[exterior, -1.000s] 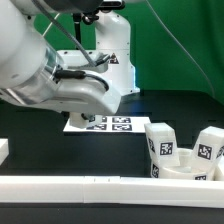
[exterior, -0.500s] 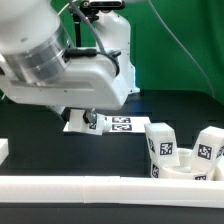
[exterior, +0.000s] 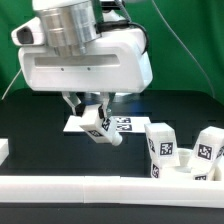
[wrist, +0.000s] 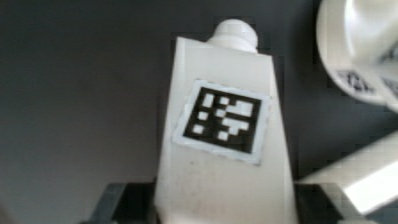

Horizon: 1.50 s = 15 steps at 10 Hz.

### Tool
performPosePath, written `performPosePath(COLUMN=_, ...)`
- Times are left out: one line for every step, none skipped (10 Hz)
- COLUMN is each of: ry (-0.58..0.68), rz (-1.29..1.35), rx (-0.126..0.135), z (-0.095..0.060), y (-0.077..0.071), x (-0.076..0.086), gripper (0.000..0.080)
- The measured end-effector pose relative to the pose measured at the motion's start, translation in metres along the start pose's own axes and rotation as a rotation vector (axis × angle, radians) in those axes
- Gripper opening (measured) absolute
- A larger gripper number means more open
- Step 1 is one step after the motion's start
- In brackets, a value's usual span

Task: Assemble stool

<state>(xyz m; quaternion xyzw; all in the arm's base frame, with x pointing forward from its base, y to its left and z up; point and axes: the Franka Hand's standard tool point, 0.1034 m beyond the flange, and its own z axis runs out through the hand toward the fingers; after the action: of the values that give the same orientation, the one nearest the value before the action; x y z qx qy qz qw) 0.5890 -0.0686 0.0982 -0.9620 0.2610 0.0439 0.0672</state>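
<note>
My gripper (exterior: pixel 93 113) hangs over the middle of the black table, shut on a white blocky stool leg (exterior: pixel 97 125) that tilts down toward the exterior view's right. The wrist view shows the same leg (wrist: pixel 221 130) filling the frame, with a square tag on its face, a round peg at its far end, and the dark fingers (wrist: pixel 128 202) pressing on both its sides. At the exterior view's right the round seat (exterior: pixel 188 172) lies flat with two tagged legs standing on it, one (exterior: pixel 161 148) nearer the middle and one (exterior: pixel 209 150) by the frame edge.
The marker board (exterior: pixel 118 125) lies flat behind the held leg. A long white border bar (exterior: pixel 90 188) runs along the table's front, and a short white block (exterior: pixel 4 149) sits at the exterior view's left edge. A green curtain hangs behind.
The arm has swung toward the exterior view's right and turned upright over the table's middle. The held leg now shows under the hand, tilted.
</note>
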Motion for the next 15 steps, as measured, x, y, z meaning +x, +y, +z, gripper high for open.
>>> performPosePath(ry=0.077, rz=-0.006, rx=-0.002, z=0.001, y=0.000, x=0.001, gripper=0.0327)
performPosePath(ry=0.127, rz=-0.012, rx=-0.006, z=0.003, y=-0.001, x=0.001, gripper=0.0327)
performPosePath(ry=0.126, rz=-0.025, rx=-0.012, z=0.003, y=-0.001, x=0.000, gripper=0.0327)
performPosePath(ry=0.127, rz=-0.086, rx=-0.039, z=-0.003, y=-0.006, x=0.001, gripper=0.0327)
performPosePath(ry=0.131, rz=-0.146, rx=-0.063, z=-0.009, y=-0.012, x=0.001, gripper=0.0327)
performPosePath(ry=0.132, rz=-0.159, rx=-0.071, z=-0.014, y=-0.020, x=-0.002, gripper=0.0327)
performPosePath(ry=0.138, rz=-0.150, rx=-0.067, z=-0.015, y=-0.022, x=-0.002, gripper=0.0327)
performPosePath(ry=0.135, rz=-0.147, rx=-0.070, z=-0.013, y=-0.020, x=-0.002, gripper=0.0327)
performPosePath(ry=0.135, rz=-0.147, rx=-0.070, z=-0.013, y=-0.020, x=-0.002, gripper=0.0327)
performPosePath(ry=0.134, rz=-0.147, rx=-0.071, z=-0.013, y=-0.020, x=-0.002, gripper=0.0327)
performPosePath(ry=0.141, rz=-0.207, rx=-0.092, z=-0.014, y=-0.020, x=-0.002, gripper=0.0327)
performPosePath(ry=0.163, rz=-0.323, rx=-0.134, z=-0.019, y=-0.025, x=-0.001, gripper=0.0327)
performPosePath(ry=0.164, rz=-0.396, rx=-0.162, z=-0.020, y=-0.031, x=-0.007, gripper=0.0327)
performPosePath(ry=0.167, rz=-0.490, rx=-0.206, z=-0.021, y=-0.040, x=-0.013, gripper=0.0327)
performPosePath(ry=0.175, rz=-0.529, rx=-0.222, z=-0.020, y=-0.048, x=-0.018, gripper=0.0327)
